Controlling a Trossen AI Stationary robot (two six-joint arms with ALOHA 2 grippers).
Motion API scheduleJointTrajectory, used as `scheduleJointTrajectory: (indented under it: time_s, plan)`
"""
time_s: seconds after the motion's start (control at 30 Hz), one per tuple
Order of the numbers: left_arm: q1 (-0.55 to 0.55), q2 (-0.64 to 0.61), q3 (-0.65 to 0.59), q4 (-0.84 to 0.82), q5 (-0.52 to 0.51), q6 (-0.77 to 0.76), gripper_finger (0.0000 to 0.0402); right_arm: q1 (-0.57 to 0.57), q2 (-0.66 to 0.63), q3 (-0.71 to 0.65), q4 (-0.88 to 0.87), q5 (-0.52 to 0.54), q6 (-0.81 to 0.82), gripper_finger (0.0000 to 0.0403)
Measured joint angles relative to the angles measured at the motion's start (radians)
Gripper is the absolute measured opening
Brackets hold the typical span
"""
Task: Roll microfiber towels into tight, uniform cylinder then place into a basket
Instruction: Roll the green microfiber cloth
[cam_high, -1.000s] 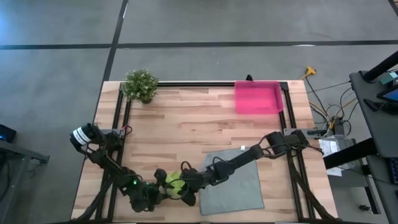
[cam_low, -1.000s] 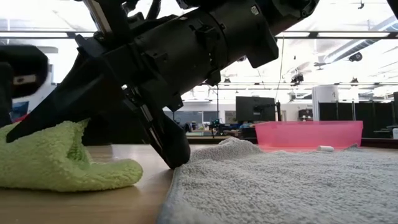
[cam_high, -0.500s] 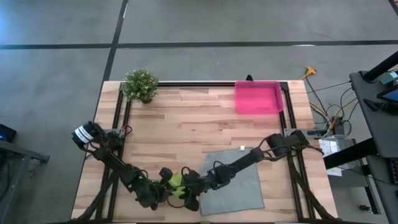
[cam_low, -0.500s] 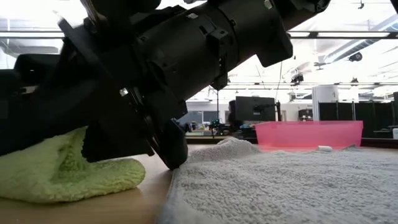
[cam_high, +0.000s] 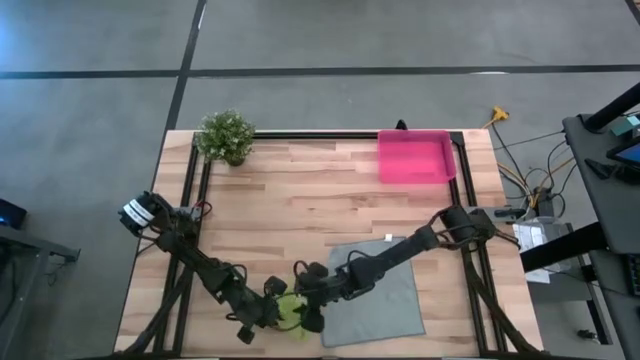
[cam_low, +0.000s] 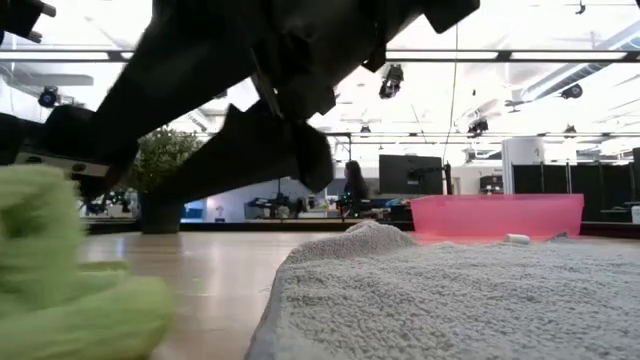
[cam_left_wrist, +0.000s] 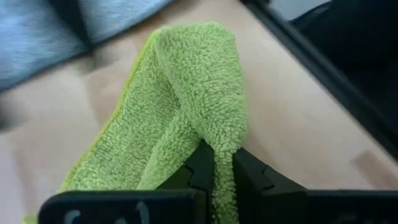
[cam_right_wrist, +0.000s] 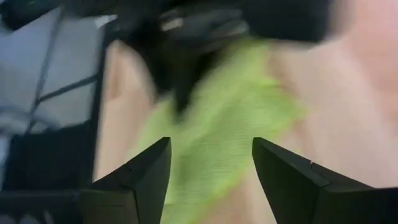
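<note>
The left claw (cam_left_wrist: 214, 171) now pinches a fold of the green towel (cam_left_wrist: 186, 106) at the tabletop's (cam_high: 300, 190) 6 o'clock edge; the right claw (cam_right_wrist: 211, 165) has spread and let go, so rolling passes to the left arm.

An open-plan lab or office is indicated by ceiling strip lights (cam_low: 560, 57), monitors (cam_low: 410, 173) and polished concrete floor (cam_high: 300, 40).
</note>
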Motion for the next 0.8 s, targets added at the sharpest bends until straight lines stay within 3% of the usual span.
scheduleJointTrajectory:
  time_s: [0.13, 0.23, 0.37, 0.57, 0.8]
  plan:
    - [0.019, 0.0, 0.001, 0.003, 0.067, -0.007, 0.0013, -0.008, -0.017, 0.0, -0.046, 0.056, 0.15, 0.022]
    - [0.059, 0.0, 0.001, 0.006, 0.17, -0.064, 0.0013, -0.008, -0.017, 0.0, -0.054, 0.041, 0.138, 0.0214]
    - [0.128, 0.005, 0.0, 0.009, 0.337, -0.171, 0.0013, 0.015, -0.017, 0.0, 0.014, -0.012, -0.058, 0.0211]
    - [0.22, 0.012, -0.003, 0.027, 0.51, -0.192, 0.0013, 0.093, -0.019, 0.011, 0.075, -0.009, -0.386, 0.021]
    - [0.327, 0.069, -0.005, 0.119, 0.74, -0.288, 0.0013, 0.178, -0.013, 0.04, 0.077, 0.272, -0.716, 0.021]
